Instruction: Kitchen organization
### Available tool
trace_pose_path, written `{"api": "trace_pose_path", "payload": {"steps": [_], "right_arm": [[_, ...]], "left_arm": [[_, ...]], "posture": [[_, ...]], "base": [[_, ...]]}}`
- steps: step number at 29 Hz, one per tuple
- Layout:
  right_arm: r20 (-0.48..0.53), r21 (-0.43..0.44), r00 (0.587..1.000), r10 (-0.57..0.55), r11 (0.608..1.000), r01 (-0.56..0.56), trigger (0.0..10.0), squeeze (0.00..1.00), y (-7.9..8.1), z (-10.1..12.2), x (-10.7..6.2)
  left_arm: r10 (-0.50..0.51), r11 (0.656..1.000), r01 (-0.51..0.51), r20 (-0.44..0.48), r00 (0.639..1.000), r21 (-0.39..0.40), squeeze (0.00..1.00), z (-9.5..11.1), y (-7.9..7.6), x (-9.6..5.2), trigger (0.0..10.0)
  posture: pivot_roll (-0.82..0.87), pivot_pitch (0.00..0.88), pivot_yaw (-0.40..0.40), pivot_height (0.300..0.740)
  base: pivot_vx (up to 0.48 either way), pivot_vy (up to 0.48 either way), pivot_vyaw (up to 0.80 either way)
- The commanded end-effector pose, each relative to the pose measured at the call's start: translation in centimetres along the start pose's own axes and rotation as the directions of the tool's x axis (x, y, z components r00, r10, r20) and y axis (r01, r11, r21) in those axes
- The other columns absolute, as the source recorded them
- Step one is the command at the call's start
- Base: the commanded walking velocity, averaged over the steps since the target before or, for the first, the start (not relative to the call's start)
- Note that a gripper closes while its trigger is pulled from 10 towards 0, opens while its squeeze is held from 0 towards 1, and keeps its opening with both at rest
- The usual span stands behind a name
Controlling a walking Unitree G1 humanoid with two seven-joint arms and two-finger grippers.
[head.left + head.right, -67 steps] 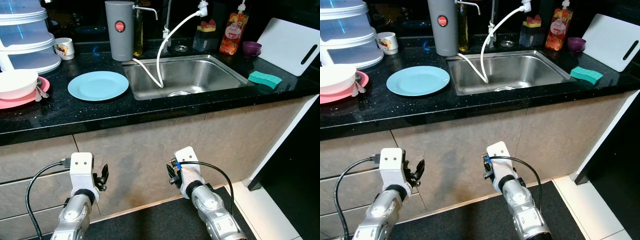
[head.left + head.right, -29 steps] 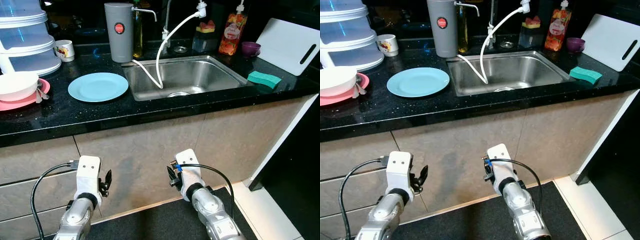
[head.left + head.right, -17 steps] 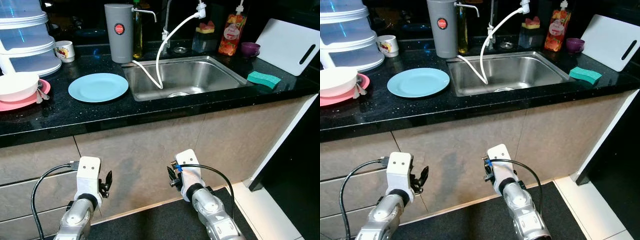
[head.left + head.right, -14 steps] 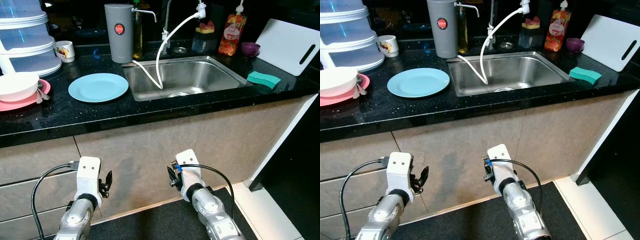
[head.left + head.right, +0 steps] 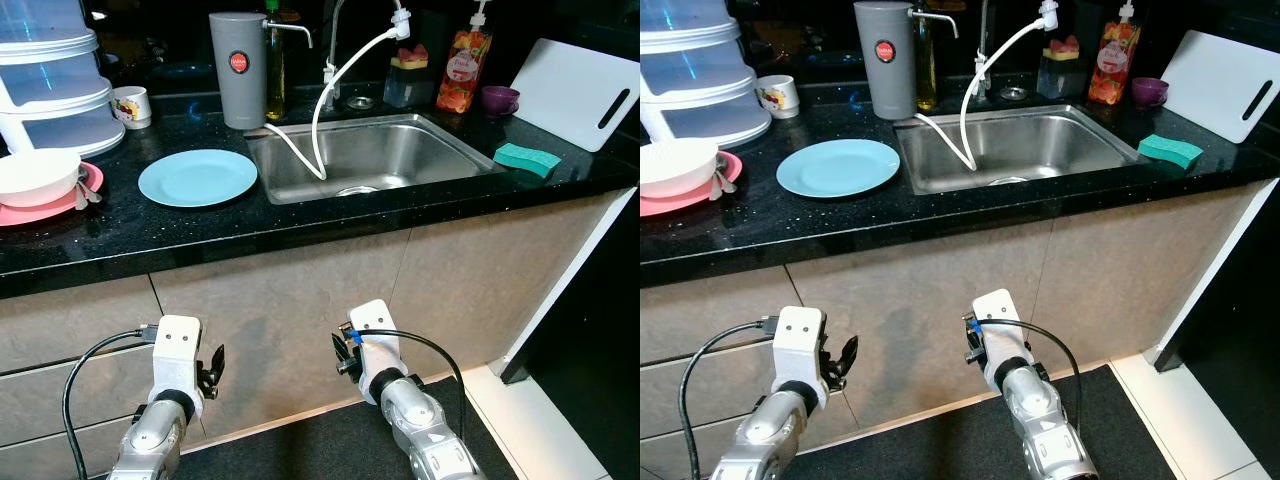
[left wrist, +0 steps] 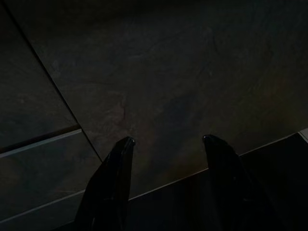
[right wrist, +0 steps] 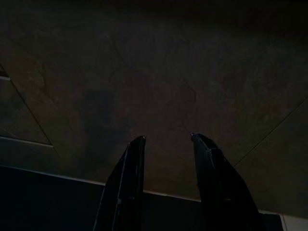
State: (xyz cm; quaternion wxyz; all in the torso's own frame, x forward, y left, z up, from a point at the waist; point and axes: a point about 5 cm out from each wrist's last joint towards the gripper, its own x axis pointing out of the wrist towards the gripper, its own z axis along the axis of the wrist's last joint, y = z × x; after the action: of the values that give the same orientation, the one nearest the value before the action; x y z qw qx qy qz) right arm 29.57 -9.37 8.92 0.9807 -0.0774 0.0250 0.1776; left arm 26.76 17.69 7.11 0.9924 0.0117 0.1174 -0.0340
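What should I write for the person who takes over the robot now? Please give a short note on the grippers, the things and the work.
Left gripper: open, empty, low before the cabinet front.
Right gripper: open, empty, also low before the cabinet.
On the counter: blue plate left of the sink; white bowl on a pink plate at far left; green sponge right of the sink; cutting board leaning at the back right.
Done: nothing picked up, as far as things lie.
Left: raise an arm to the counter and start sorting the dishes.

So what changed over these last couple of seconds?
Left pincer sank lower and drew in toward the right one; both hang open and empty in front of the cabinet. The view shifted slightly. Plate, sponge and bowl stayed put.
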Motion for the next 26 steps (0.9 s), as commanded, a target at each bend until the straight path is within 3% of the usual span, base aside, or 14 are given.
{"api": "trace_pose_path", "payload": {"steps": [1,26], "right_arm": [[0.003,0.002,1.0,-0.005,1.0,0.005,10.0,0.0,-0.03,0.03,-0.15],[-0.011,0.0,1.0,0.0,1.0,0.0,10.0,0.0,0.0,-0.48,-0.43]], "left_arm": [[0.007,1.0,-0.007,-0.02,1.0,0.002,0.0,-0.34,0.36,-0.2,10.0],[0.018,1.0,-0.018,-0.033,0.999,0.005,0.0,-1.01,0.36,-0.4,10.0]], "posture": [[-0.02,0.024,0.023,0.74],[-0.03,0.0,0.008,0.74]], "base": [[0.0,0.0,0.0],[0.0,0.0,0.0]]}}
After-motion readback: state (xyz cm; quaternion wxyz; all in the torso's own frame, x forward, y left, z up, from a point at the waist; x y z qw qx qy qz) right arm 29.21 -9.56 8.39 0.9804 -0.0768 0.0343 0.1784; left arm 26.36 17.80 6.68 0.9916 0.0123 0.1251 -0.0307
